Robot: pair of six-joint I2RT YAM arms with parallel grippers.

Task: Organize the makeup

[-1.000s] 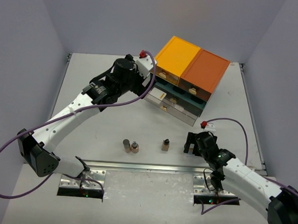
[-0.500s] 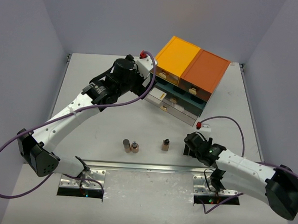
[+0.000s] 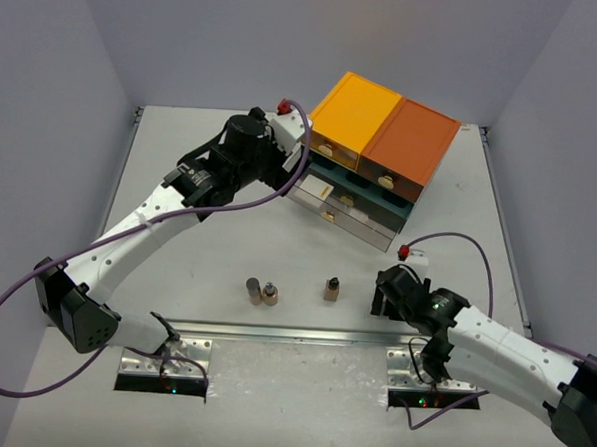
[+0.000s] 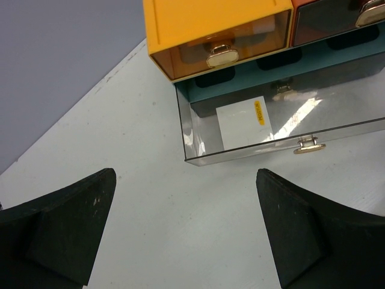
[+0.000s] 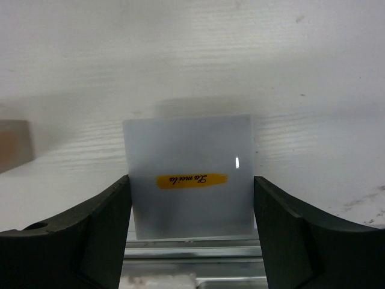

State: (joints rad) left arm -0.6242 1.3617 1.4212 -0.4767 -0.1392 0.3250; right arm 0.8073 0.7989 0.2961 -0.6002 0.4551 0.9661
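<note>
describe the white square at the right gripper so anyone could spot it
At the table's near edge, the right gripper points down, fingers against two sides of a flat white square. Unlike the small brown bottles to its left, it is thin and carries a yellow strip with handwriting.

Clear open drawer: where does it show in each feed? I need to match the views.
Top external: clear drawer, at the bottom left of the chest, pulled out toward the table's near edge.
Left wrist: clear drawer, from centre to right edge, with a white square inside.
Right wrist: not in it.
Shared landmark: the yellow-orange drawer above it, also seen by the left wrist.
</note>
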